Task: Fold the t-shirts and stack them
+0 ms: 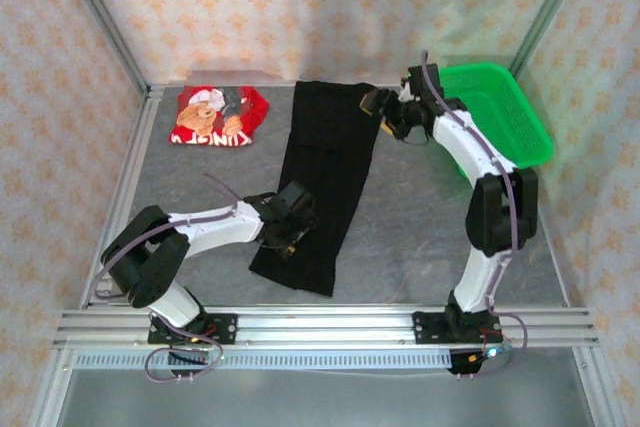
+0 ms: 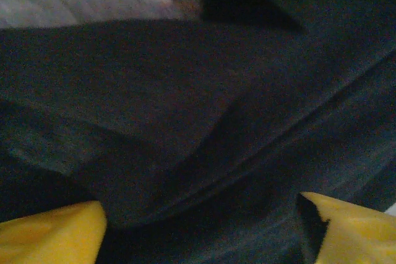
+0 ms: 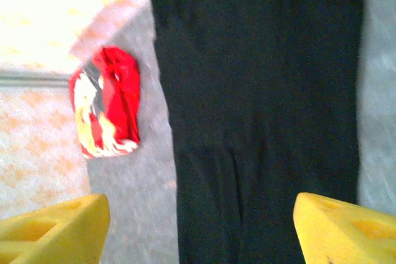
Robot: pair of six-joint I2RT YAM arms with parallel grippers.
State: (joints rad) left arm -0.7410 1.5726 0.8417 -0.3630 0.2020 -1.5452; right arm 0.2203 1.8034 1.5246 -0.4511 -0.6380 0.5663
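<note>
With the left gripper (image 2: 201, 230) and right gripper (image 3: 201, 227) both spread wide and empty, the limp, light black t-shirt (image 1: 325, 182) lies as a long strip mid-table (image 1: 430, 237), probably best pinched at an end edge, through all layers.

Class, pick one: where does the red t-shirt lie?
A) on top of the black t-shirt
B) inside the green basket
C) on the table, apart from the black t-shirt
C: the red t-shirt lies on the table, bare surface between it and the black t-shirt.
</note>
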